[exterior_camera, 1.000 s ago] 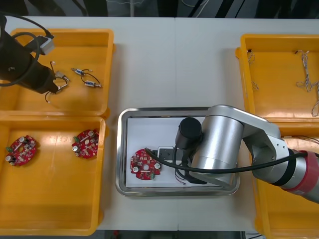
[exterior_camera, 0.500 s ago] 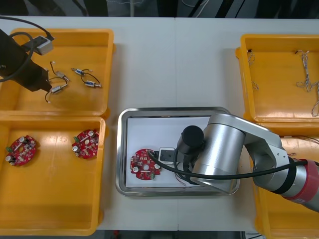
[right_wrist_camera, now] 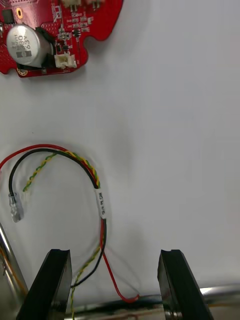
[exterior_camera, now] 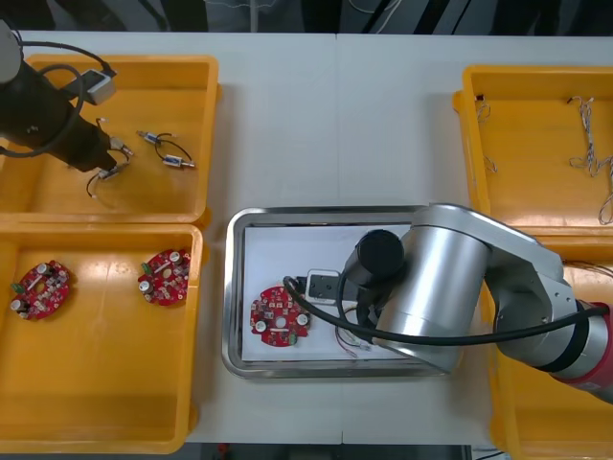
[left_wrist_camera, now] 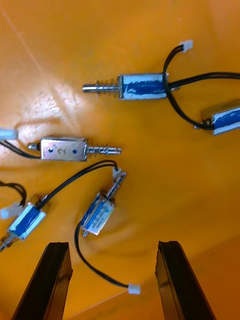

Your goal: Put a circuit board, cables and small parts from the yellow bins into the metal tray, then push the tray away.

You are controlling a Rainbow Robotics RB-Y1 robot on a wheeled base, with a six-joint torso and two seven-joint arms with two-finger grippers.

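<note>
Left gripper (left_wrist_camera: 112, 252) swung back over small blue-and-silver metal parts (left_wrist_camera: 102, 214) in yellow plastic bin (exterior_camera: 144, 63) left of shiny metal tray (exterior_camera: 233, 287), fingers spread, nothing held. Right gripper (right_wrist_camera: 112, 255) low inside tray, let go; red-yellow-black cable (right_wrist_camera: 100, 200) and round red circuit board (exterior_camera: 279, 315) both inside tray. Risk imo: cable loop sits between right fingers, pull-out could snag it over tray rim.

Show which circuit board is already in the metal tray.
The circuit board lying in the metal tray; the other two sit in the near left yellow bin.
</note>
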